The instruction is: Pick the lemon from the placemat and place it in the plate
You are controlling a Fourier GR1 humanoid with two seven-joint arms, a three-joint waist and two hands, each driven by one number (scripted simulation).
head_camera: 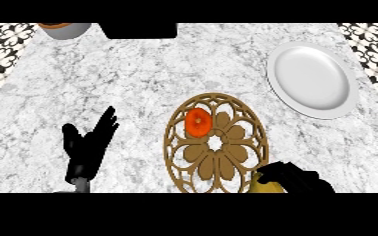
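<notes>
The right hand (299, 179), lower right of the frame, had its fingers curled round the lemon (264, 186); a yellow sliver showed at the placemat (214, 142) edge. Judged light, firm, slippery-skinned; best grasped across its middle. Left hand (88, 142) rested open.

A grey-white marbled stone counter (148, 70) bears a round wooden openwork placemat (215, 145) just beside the right hand (299, 179), on its inner side; a white round ceramic plate (312, 80) lies beyond that hand, well apart, and a grey cup (68, 30) stands far beyond the open left hand (87, 145)
</notes>
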